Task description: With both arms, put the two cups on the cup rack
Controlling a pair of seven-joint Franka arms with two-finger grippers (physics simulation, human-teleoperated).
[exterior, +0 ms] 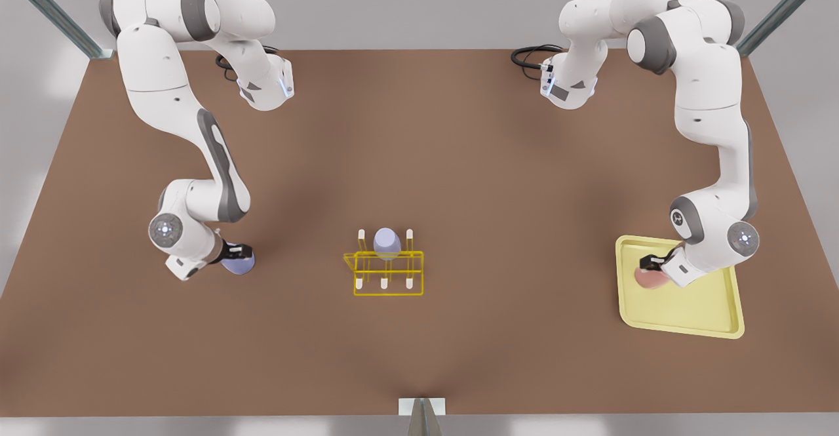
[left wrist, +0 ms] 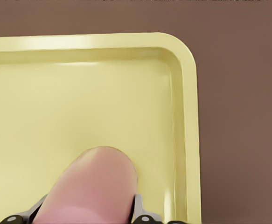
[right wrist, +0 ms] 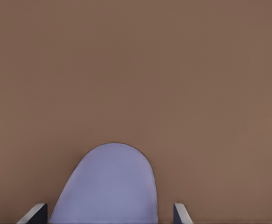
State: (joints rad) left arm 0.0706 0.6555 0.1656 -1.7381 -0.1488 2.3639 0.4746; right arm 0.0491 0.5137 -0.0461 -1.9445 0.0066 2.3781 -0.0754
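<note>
The pink cup [exterior: 649,280] [left wrist: 89,182] lies on its side in the pale-yellow tray [exterior: 695,311] at the front view's right. My left gripper [exterior: 650,267] [left wrist: 87,211] is shut on it, one finger pressed to each side. At the front view's left, the lavender cup [exterior: 240,265] [right wrist: 110,186] rests on the brown table. My right gripper [exterior: 237,254] [right wrist: 110,212] straddles it, open, with a gap between the cup and one finger [right wrist: 181,213]. The yellow wire cup rack [exterior: 388,273] stands in the middle, with a second lavender cup [exterior: 387,242] upside down on a back peg.
The tray's raised rim [left wrist: 189,121] runs close beside the pink cup, with bare table beyond it. White-tipped pegs [exterior: 361,235] stand on the rack either side of the hung cup. Wide brown table lies between each arm and the rack.
</note>
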